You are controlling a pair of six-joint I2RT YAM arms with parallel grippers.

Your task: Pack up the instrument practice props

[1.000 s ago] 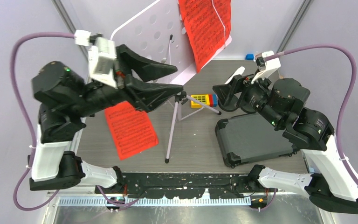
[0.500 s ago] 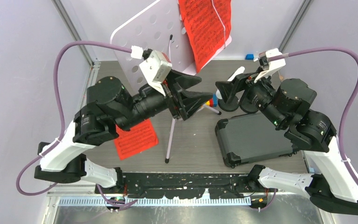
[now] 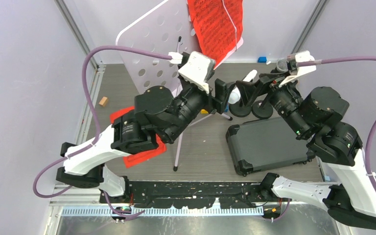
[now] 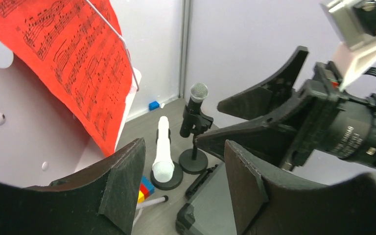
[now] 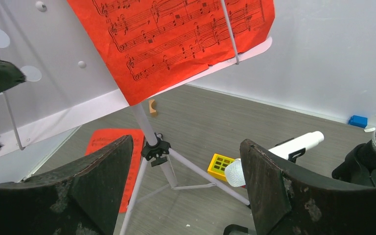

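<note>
Going left to right on the bench [image 3: 210, 156]: a little wooden block [image 3: 103, 101] is sitting by the left wall. One red sheet-music page [image 5: 107, 139] is lying flat, partly under my left arm. The lilac music desk [image 3: 147, 44] is standing tilted on its tripod legs [image 3: 178, 142]. A second red page [image 3: 215, 27] is hanging on it under a thin wire arm. Both pages are showing black staves and notes; any lettering is too small for me to read.

My left pincer [image 4: 183, 147] is hovering just right of the stand's pole, jaws apart and gripping nothing. It's pointing at the mics. Yellow and blue toy blocks [image 5: 220, 166] are lying by the tripod's feet.

The white microphone [image 4: 162, 142] is leaning head-down in one of the two black round-based holders [image 4: 194, 160]. The black grey-headed microphone [image 4: 194, 105] is standing upright in the other, right beside it.

My right pincer [image 5: 186, 142] is hanging over the mics, jaws wide and empty. There's tiny white print on that wrist, too blurry to read. The dark hard case [image 3: 269, 144] is lying closed at the right.
</note>
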